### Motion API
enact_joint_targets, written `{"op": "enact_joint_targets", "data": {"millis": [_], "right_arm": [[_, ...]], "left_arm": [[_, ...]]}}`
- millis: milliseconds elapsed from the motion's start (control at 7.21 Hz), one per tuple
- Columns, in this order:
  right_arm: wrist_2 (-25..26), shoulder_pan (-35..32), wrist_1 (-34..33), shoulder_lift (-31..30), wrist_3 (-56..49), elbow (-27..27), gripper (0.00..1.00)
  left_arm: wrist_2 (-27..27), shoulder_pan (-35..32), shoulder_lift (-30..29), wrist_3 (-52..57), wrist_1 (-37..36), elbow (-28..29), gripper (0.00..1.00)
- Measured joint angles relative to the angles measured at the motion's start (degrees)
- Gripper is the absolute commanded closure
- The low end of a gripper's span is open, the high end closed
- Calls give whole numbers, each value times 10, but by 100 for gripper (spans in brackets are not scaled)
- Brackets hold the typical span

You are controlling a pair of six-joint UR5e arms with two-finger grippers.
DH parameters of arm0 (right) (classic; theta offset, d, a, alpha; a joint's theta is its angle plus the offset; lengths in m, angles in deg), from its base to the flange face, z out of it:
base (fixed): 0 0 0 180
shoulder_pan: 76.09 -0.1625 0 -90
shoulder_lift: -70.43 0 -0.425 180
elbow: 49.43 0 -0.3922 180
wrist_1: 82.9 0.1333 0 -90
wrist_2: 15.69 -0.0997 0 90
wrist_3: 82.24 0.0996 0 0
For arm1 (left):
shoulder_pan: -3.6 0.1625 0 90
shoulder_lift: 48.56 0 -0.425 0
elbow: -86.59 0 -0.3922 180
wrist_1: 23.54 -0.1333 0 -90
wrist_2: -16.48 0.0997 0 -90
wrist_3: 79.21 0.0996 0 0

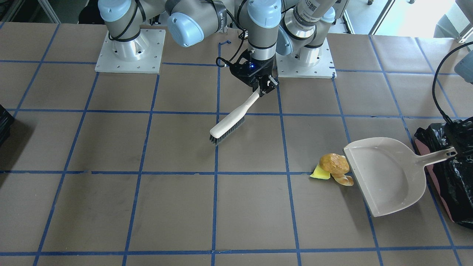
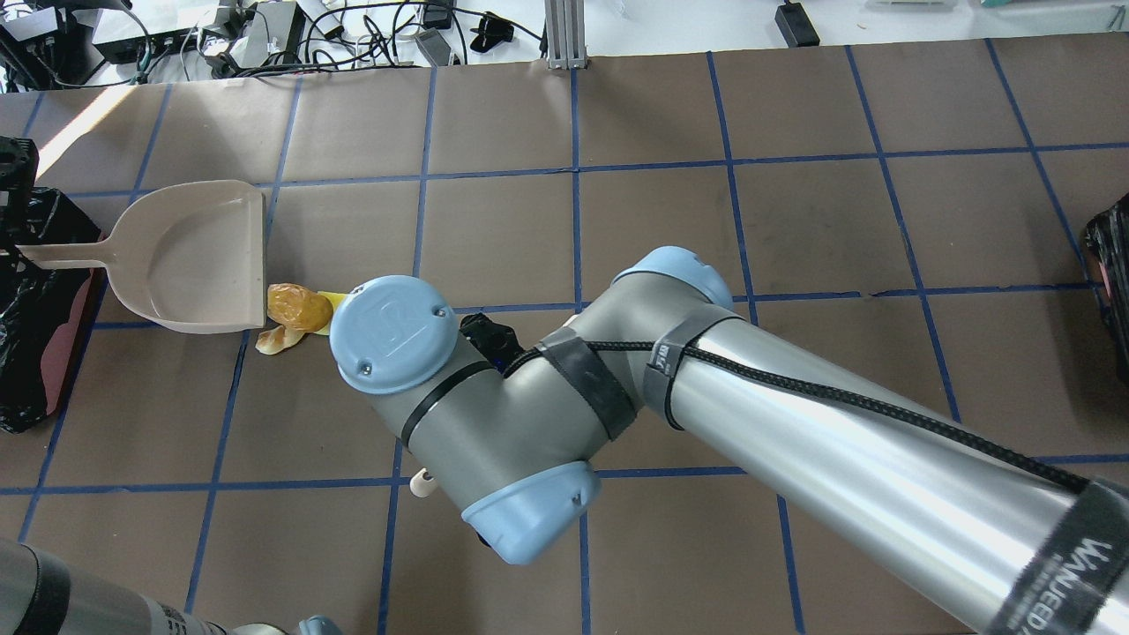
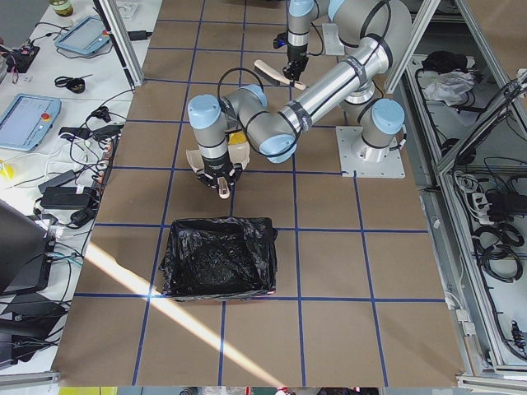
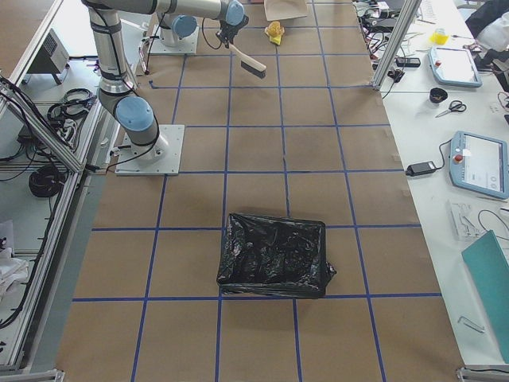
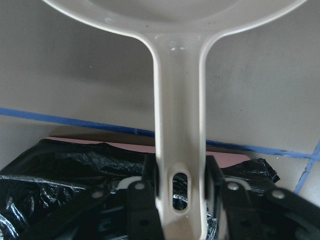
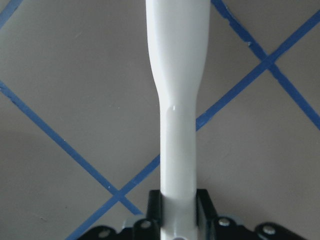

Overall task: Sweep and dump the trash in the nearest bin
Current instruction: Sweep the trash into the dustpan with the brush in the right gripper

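The right end effector (image 1: 263,88) is clenched on the handle end of a white brush (image 1: 231,123). The right wrist view shows the pale handle pinched between both fingers. The brush slants away from the robot's base with its dark bristles (image 1: 226,133) facing down. Whether they touch the bench (image 1: 111,207) cannot be told.

The left end effector (image 1: 456,147) is grasping the tip of the handle of the dustpan (image 1: 388,173). In the left wrist view the slotted handle sits squeezed between the fingers, with black plastic and a pink edge below it. The pan lies with its open lip turned toward the trash.

The trash is a small cluster right at that lip, near one corner: a brown lumpy piece (image 1: 334,163), a yellow scrap (image 1: 320,173) and a pale tan piece (image 1: 343,180), all touching or overlapping one another. The brush is well apart from this cluster.

The bin (image 1: 449,184), pink-sided and lined with a crinkled black bag, stands at the bench end on the robot's left, just behind the dustpan, and the pan's handle reaches over its near edge. A second black-lined container (image 4: 274,255) sits far off toward the opposite end of the bench
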Motion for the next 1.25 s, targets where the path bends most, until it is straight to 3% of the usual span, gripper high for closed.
{"op": "enact_joint_targets", "data": {"millis": [554, 1248], "right_arm": [[1, -60, 54, 129, 46, 178, 100], [-3, -69, 54, 163, 48, 214, 100]], "left_arm": [[13, 16, -20, 76, -31, -6, 100], [28, 20, -51, 93, -59, -8, 100]]}}
